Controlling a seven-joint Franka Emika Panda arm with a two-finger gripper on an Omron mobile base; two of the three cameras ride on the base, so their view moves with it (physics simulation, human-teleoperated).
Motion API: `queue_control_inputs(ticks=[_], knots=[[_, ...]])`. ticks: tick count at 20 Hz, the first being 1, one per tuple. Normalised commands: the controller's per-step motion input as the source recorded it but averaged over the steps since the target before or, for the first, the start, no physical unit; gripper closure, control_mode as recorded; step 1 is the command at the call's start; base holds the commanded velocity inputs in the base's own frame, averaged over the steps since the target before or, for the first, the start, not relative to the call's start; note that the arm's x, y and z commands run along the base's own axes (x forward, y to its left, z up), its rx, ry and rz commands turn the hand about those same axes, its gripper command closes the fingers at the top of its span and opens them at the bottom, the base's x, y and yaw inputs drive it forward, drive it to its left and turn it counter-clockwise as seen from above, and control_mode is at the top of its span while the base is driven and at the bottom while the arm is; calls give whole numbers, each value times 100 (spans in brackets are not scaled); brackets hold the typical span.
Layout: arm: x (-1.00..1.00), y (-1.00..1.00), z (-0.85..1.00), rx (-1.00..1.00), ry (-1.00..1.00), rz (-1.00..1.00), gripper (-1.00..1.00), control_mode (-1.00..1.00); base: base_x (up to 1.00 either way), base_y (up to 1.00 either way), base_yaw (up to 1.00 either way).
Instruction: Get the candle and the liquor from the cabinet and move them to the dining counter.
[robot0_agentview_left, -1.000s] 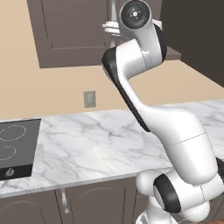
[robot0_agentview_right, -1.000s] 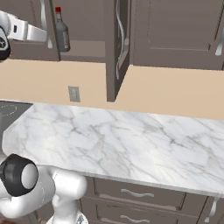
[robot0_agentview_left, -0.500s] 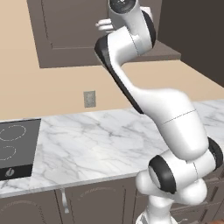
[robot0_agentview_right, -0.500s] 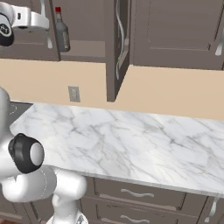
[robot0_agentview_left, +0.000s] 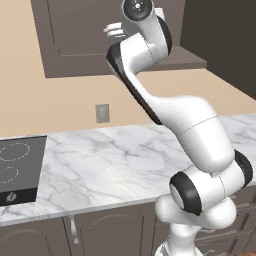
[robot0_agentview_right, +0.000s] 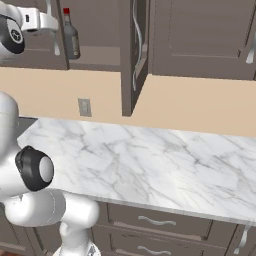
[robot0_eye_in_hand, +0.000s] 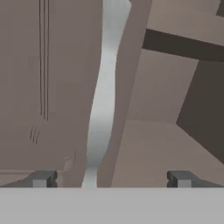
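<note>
Far left in the right base view: white two-finger gripper (robot0_agentview_right: 50, 22) raised at the mouth of the dark brown panelled wall cabinet (robot0_agentview_right: 200, 35), jaws spread wide and holding nothing. Just right of it: small dark squarish glass bottle of liquor (robot0_agentview_right: 71, 36) with red cap, upright on the cabinet shelf, near the gripper but not touching. Further right: open cabinet door (robot0_agentview_right: 134, 55) with long silver bar handle, edge-on. Below: white grey-veined marble worktop (robot0_agentview_right: 150, 160), bare. Beige candle not made out. Hand view: long silver handle (robot0_eye_in_hand: 103, 100) dead ahead, dark finger tips (robot0_eye_in_hand: 43, 178) well apart. Probably best done by swinging rightward past the door edge, squaring jaws to the bottle's flat sides, gripping low on the body, not the neck.
</note>
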Motion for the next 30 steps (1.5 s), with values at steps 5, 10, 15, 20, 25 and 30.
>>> queue_control_inputs(ticks=[5, 10, 15, 20, 25, 30], knots=[[44, 0, 1, 0, -4, 1, -100, -100, 0, 0, 0], [48, 3, 0, 3, 4, 0, -100, -100, 0, 0, 0], [38, 12, 8, 6, 2, 0, -100, -100, 0, 0, 0], [24, 18, 15, 3, 3, 0, -100, -100, 0, 0, 0], [32, 4, 2, 2, 1, 0, -100, -100, 0, 0, 0], [34, 0, 0, 1, 0, 0, 100, -100, 0, 0, 0]])
